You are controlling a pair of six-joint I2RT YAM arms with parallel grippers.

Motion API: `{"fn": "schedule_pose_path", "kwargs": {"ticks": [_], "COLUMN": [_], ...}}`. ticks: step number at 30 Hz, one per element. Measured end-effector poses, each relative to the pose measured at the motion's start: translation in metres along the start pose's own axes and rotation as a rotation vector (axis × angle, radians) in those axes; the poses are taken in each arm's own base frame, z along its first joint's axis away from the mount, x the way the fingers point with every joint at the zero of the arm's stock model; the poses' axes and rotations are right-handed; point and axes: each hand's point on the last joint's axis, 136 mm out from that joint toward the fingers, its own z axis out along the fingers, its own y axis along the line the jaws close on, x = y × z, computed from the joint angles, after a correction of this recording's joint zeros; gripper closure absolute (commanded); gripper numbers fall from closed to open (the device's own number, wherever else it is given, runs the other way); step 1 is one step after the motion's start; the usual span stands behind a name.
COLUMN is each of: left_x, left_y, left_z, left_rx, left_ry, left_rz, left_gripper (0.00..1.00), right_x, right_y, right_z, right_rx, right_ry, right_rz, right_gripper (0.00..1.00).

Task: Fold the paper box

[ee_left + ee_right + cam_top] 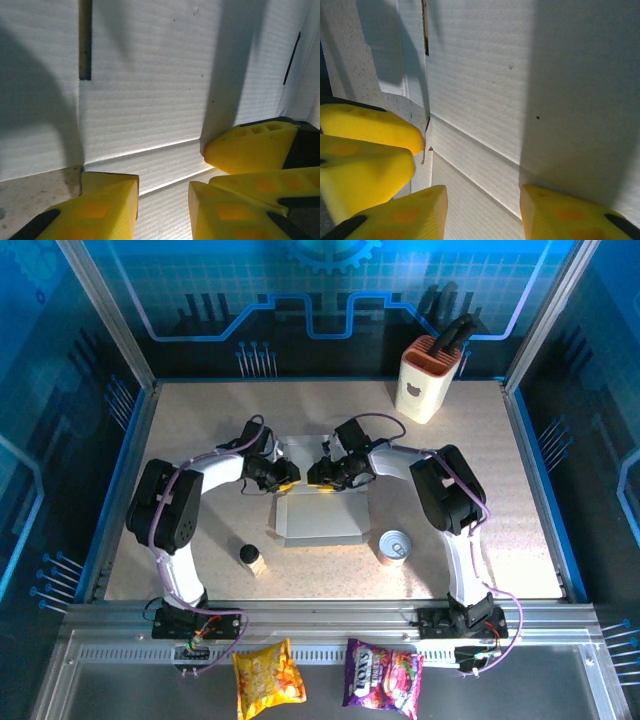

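The paper box (pixel 322 518) lies flat in the middle of the table, grey-white side up, with its rear flap (pixel 303 449) tilted up. My left gripper (pixel 284 476) and right gripper (pixel 324 475) meet tip to tip over the box's rear fold. In the left wrist view the left gripper (pixel 162 206) is partly open, its yellow fingers (pixel 102 207) resting against the creased cardboard (pixel 150 100), nothing between them. The right gripper's fingers (pixel 250 150) show beside it. In the right wrist view the right gripper (pixel 482 212) is also open over the double crease (pixel 470 155), its gap bare.
A cream knife block (pixel 428 382) stands at the back right. A tin can (pixel 396 545) sits just right of the box's near corner. A small black-capped object (pixel 250 556) is at the near left. Two snack bags (pixel 267 676) (pixel 382 676) lie in front of the arm bases.
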Motion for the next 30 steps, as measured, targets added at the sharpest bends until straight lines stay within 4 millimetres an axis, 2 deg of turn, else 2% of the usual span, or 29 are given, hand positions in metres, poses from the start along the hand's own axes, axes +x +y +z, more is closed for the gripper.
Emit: {"fn": "schedule_pose_path", "kwargs": {"ticks": [7,15,25,30], "left_x": [0.004,0.006,-0.001,-0.012], "left_y": [0.004,0.003,-0.029,-0.039], "left_z": [0.01,0.006,-0.043,-0.058], "left_rx": [-0.003,0.001,0.021,0.009], "left_ry": [0.028,0.025,-0.08,-0.125], "left_rz": [-0.009,-0.006,0.073,0.11], "left_gripper": [0.68,0.66,0.57,0.55], "right_x": [0.001,0.003,0.014,0.014], "right_y": [-0.001,-0.002,-0.007,-0.006], "right_z": [0.001,0.001,-0.006,-0.009], "right_rx": [0.002,0.004,0.041,0.066], "right_ry": [0.003,0.006,0.019,0.02], "right_rz": [-0.002,-0.021,-0.016,-0.013], "right_gripper": [0.59,0.59,0.56,0.55]}}
